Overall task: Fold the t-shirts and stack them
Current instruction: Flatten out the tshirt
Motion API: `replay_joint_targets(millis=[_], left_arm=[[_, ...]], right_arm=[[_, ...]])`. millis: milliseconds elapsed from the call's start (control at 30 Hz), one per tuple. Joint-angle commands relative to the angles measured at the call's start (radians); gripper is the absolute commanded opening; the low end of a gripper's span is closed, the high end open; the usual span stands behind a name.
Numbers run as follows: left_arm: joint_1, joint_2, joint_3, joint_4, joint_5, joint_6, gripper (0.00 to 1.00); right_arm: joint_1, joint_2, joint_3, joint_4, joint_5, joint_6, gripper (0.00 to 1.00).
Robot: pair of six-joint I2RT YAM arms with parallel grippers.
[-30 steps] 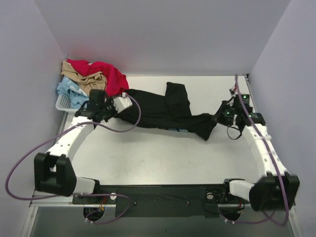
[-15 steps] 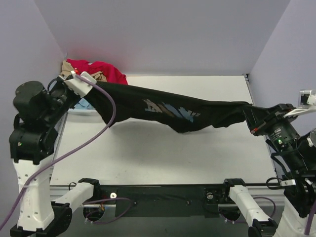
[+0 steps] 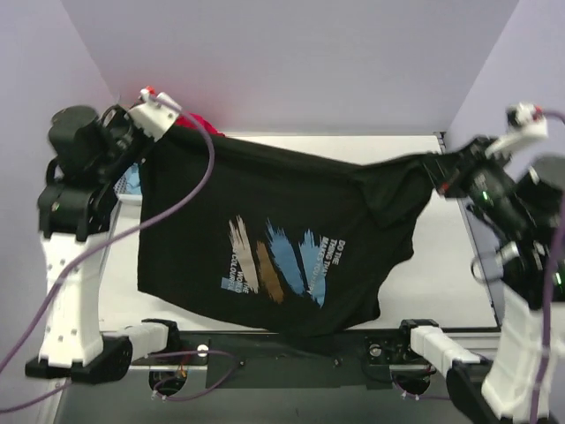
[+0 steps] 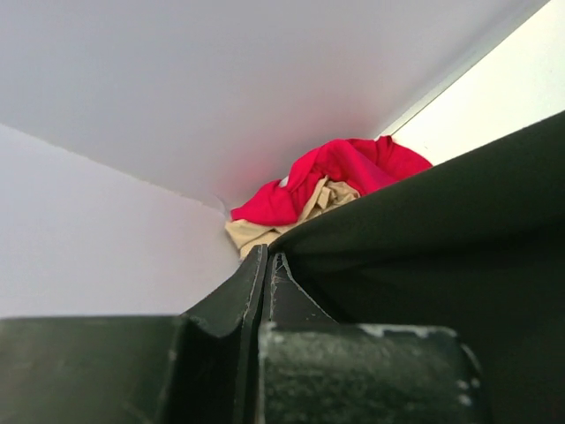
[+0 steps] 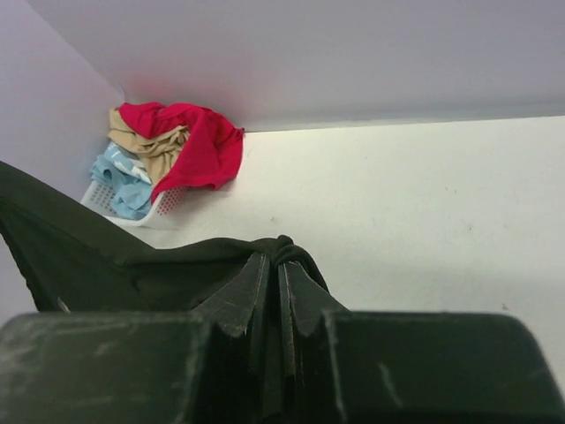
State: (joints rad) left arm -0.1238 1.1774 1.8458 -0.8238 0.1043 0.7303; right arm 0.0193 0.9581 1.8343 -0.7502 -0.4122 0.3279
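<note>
The large black t-shirt (image 3: 274,247) with a blue, brown and beige print hangs spread in the air between both raised arms. My left gripper (image 3: 168,125) is shut on its upper left corner; in the left wrist view (image 4: 267,258) black cloth (image 4: 441,221) fills the right. My right gripper (image 3: 434,172) is shut on its upper right corner, bunched cloth (image 5: 291,252) at the fingertips (image 5: 278,265). The red t-shirt (image 5: 190,141), tan t-shirt (image 5: 154,141) and pale blue t-shirt (image 5: 119,177) lie heaped at the back left corner.
A white lattice basket (image 5: 154,210) holds the heaped shirts against the back left walls. The white table (image 5: 424,203) stretches under the hanging shirt. Grey walls close in on three sides.
Both arms rose from the table, lifting the black shirt from a crumpled strip, then a taut band, to a hanging spread sheet with its print showing.
</note>
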Motion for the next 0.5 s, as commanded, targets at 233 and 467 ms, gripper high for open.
replay_joint_targets(millis=[233, 467], left_arm=[[-0.065, 0.416, 0.29, 0.397, -0.163, -0.106, 0.0], [-0.063, 0.571, 0.59, 0.266, -0.163, -0.077, 0.0]], right_arm=[[-0.005, 0.595, 0.498, 0.212, 0.045, 0.016, 0.0], [-0.012, 0.594, 0.554, 0.23, 0.092, 0.0, 0.0]])
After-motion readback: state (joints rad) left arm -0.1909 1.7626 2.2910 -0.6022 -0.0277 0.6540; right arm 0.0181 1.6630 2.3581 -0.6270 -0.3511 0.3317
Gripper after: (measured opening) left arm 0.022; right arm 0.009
